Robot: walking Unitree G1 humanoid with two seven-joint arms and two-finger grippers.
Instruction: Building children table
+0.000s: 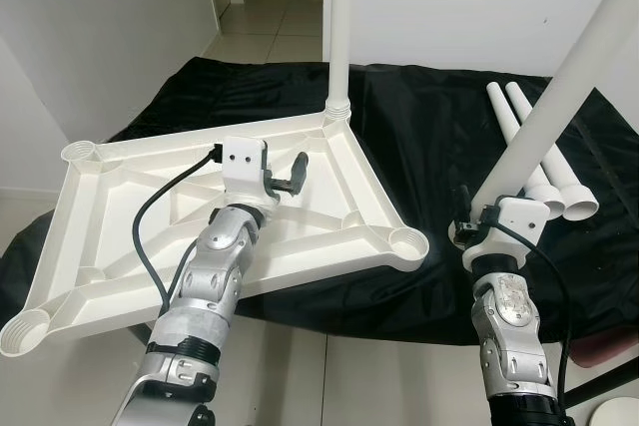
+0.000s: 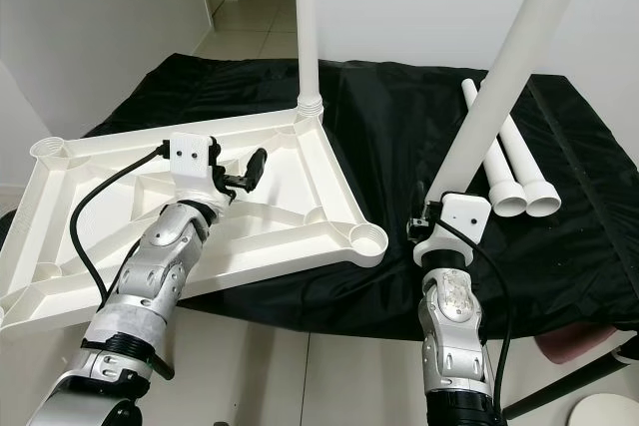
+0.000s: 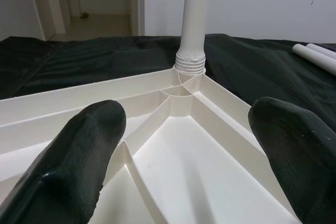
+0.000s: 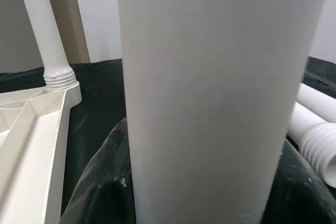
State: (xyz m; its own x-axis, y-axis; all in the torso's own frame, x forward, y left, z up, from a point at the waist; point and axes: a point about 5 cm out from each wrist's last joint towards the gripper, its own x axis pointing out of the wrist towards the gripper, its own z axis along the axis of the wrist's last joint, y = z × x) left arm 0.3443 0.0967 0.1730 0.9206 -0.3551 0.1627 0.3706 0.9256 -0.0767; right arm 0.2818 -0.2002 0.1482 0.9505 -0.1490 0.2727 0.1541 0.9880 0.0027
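Note:
A white plastic table top (image 1: 110, 246) lies upside down on the black-draped surface, its ribbed underside up. One white leg (image 1: 337, 27) stands screwed into its far corner socket. My left gripper (image 1: 285, 182) hovers open over the middle of the top, fingers (image 3: 84, 145) spread above the ribs. My right gripper (image 1: 467, 216) is shut on a second white leg (image 1: 559, 77), held tilted up to the right, its lower end close to the near right corner socket (image 1: 407, 241). Two more legs (image 1: 544, 162) lie on the cloth at the right.
The black cloth (image 1: 429, 127) covers a low surface that ends just before my body. A tiled hallway (image 1: 275, 7) opens at the back. White walls stand left and behind. A pale round object (image 1: 614, 416) sits on the floor at the bottom right.

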